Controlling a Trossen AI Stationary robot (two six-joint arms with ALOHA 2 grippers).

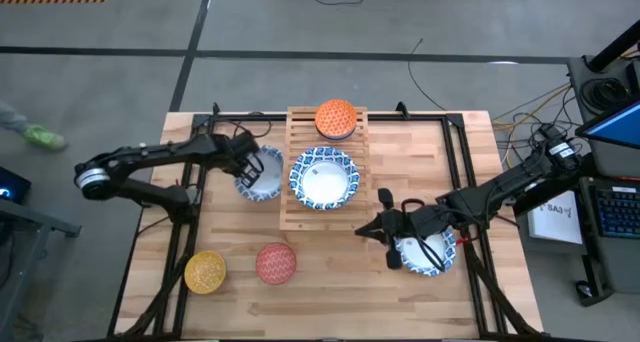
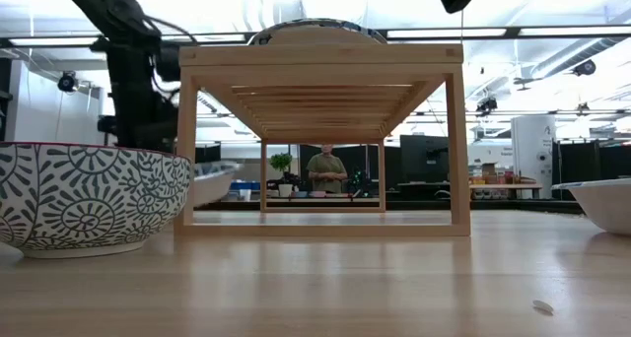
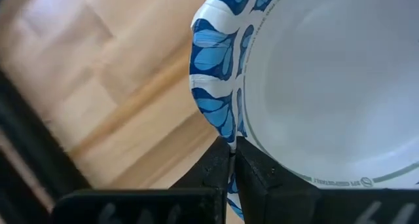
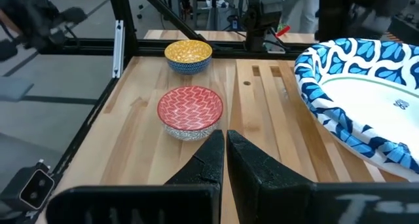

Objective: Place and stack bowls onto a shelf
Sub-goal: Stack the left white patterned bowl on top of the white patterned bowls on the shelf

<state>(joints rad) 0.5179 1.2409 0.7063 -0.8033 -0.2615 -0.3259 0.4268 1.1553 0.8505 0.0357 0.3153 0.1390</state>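
From above, we see the light wooden slatted shelf [image 1: 322,167] standing at the middle of the plank tabletop's [image 1: 330,297] far edge. On it sit a small orange bowl [image 1: 336,119] at its far end and a wide blue-rimmed bowl with a white centre [image 1: 323,177] nearer its front. The left gripper [image 1: 252,169] is clenched on the rim of a second wide blue-patterned bowl [image 1: 262,175] just beside the shelf's left edge. The right gripper [image 1: 388,225] is closed and empty, next to a third wide blue-rimmed bowl [image 1: 426,254] toward the tabletop's right side. A small yellow bowl [image 1: 205,271] and a small red bowl [image 1: 276,263] lie near the front left corner.

At table height, we see the shelf [image 2: 320,140] as an open frame, with a patterned bowl [image 2: 89,197] close at the left and a person [image 2: 326,169] far behind.

In the left wrist view, the dark fingers [image 3: 252,178] pinch the blue rim [image 3: 209,60].

In the right wrist view, the fingers [image 4: 252,162] meet with nothing between them, facing the red bowl [image 4: 190,111] and the yellow one [image 4: 188,56].
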